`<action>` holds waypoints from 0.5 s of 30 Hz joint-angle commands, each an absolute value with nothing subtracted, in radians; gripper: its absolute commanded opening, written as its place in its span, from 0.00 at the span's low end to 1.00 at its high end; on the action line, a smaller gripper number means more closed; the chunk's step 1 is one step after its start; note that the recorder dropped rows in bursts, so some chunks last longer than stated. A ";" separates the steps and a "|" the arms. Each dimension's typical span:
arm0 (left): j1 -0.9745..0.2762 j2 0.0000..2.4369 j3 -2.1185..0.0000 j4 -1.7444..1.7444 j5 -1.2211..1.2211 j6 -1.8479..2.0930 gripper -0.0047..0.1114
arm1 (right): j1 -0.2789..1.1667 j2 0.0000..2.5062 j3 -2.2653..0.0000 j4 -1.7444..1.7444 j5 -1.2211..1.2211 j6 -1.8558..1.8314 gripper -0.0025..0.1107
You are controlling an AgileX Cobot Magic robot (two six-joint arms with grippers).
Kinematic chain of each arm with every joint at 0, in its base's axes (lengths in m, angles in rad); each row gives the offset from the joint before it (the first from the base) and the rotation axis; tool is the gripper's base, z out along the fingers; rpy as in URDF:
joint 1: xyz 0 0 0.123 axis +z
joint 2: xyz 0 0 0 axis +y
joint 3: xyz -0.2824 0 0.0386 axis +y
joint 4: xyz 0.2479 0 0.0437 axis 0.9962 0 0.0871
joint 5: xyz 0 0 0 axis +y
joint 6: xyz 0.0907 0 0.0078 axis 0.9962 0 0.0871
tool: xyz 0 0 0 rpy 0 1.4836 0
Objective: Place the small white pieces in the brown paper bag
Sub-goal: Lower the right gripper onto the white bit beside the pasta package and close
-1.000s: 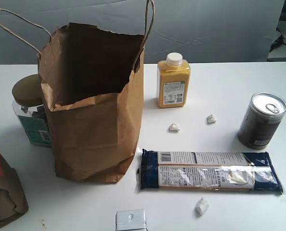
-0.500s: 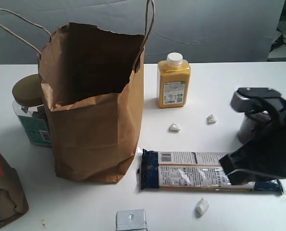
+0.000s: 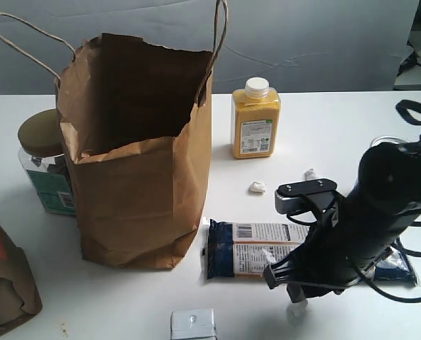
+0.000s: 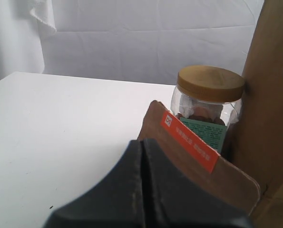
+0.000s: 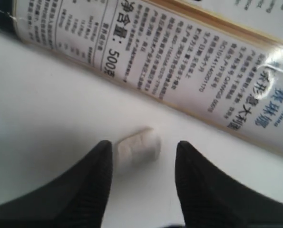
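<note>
The tall brown paper bag stands open on the left of the table. Two small white pieces lie apart in front of the yellow bottle. The third white piece lies at the front, just below the noodle packet. My right gripper hangs right over it. In the right wrist view this gripper is open, and the piece lies on the table between its fingers, nearer one of them. My left gripper is shut and empty beside the short bag; the exterior view does not show it.
A long noodle packet lies under the right arm. A yellow bottle stands at the back. A gold-lidded jar sits left of the tall bag. A short wrinkled bag and a silvery packet lie along the front edge.
The right arm came in from the right, swung left over the noodle packet and dropped to the front white piece. Everything else on the table stayed where it was.
</note>
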State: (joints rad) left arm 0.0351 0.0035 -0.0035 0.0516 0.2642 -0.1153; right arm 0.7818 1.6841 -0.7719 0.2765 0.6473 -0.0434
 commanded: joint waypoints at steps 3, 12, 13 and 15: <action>0.030 0.000 0.000 0.044 0.260 -0.120 0.04 | 0.810 1.744 -0.777 0.273 0.568 -0.020 0.42; 0.030 0.000 0.000 0.044 0.260 -0.120 0.04 | 0.819 1.805 -0.777 0.269 0.567 0.000 0.22; 0.030 0.000 0.000 0.044 0.260 -0.120 0.04 | 0.825 1.805 -0.777 0.269 0.570 0.000 0.16; 0.030 0.000 0.000 0.044 0.260 -0.120 0.04 | 0.830 1.805 -0.777 0.269 0.570 0.000 0.05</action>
